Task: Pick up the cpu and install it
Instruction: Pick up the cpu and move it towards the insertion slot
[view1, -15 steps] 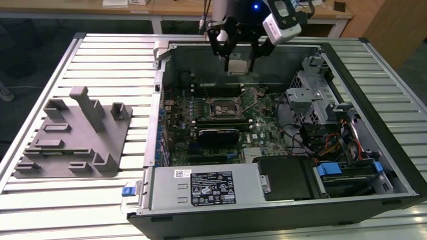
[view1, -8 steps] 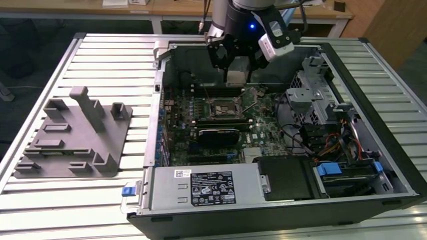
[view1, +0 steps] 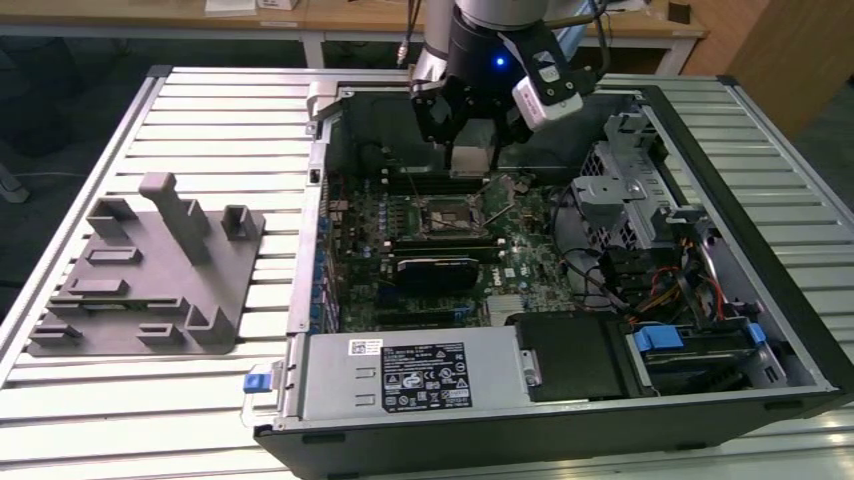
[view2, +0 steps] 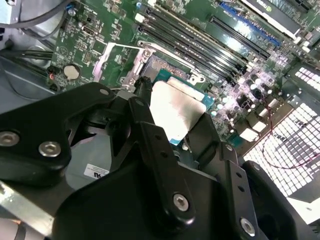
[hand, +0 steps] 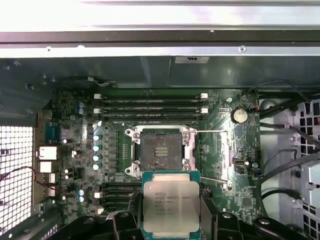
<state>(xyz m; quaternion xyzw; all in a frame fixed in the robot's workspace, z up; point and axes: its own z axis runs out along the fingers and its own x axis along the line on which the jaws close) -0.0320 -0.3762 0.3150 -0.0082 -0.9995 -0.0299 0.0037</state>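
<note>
Jaws: clamped on two opposite edges of the small flat square silvery-grey cpu
Cpu: over the green motherboard, just beside its empty dark square socket

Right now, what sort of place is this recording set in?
Probably a robotics lab or workshop bench for computer assembly: an open desktop computer case sits on a slatted metal table, a grey holder block lies beside it, and the pincer holds the cpu above the motherboard.
</note>
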